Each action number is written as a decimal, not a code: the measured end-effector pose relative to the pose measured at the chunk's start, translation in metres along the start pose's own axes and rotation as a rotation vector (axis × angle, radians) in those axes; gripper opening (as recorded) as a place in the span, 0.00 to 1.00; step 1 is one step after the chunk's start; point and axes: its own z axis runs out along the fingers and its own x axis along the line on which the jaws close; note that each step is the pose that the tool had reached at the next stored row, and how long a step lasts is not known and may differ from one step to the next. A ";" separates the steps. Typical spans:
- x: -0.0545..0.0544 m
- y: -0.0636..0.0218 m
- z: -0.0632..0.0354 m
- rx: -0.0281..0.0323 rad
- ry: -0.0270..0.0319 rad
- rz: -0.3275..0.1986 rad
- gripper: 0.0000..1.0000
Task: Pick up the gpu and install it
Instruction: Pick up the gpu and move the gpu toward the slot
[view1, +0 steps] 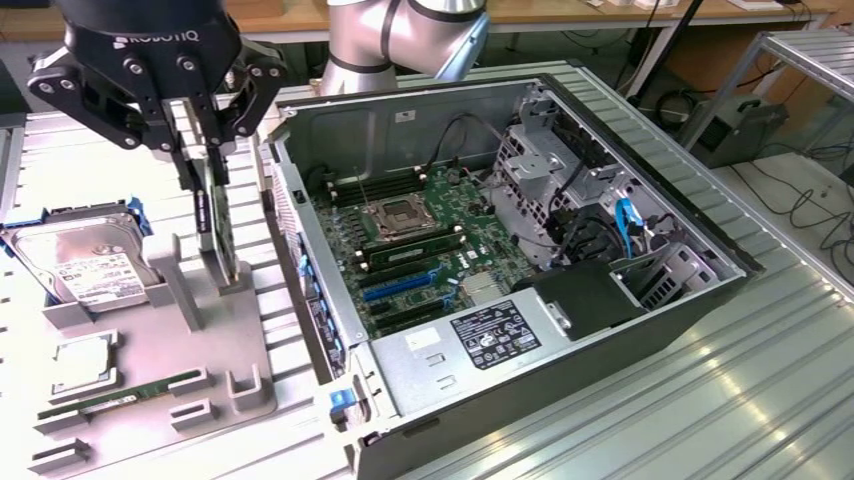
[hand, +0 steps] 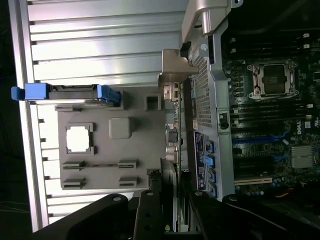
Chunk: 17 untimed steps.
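Observation:
The gpu (view1: 219, 225) is a thin dark card standing on edge, upright over the grey fixture tray (view1: 174, 300) at the exterior view's left. My gripper (view1: 203, 148) comes down from above and is shut on the card's top edge, one finger on each face. In the wrist view the gpu (hand: 173, 150) shows edge-on between my gripper's (hand: 174, 216) black fingers, its beige metal bracket (hand: 172, 82) at the far end. I cannot tell whether the card's lower edge still rests in the tray. The open computer case (view1: 667, 300) lies beside it, with the motherboard (view1: 414, 250) exposed.
On the tray lie a hard drive (view1: 83, 262) in a blue caddy, a CPU (view1: 83, 357) and a green RAM stick (view1: 120, 393). The case's side wall (view1: 296, 250) stands close beside the card. Blue expansion slots (view1: 400, 285) and drive cages (view1: 547, 190) sit inside the case.

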 end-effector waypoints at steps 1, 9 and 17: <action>0.000 0.0000 0.0000 0.0000 -0.0001 0.000 0.26; -0.004 0.0003 0.0001 0.0000 0.0000 0.000 0.26; -0.010 0.0007 0.0003 0.0000 0.0000 0.000 0.26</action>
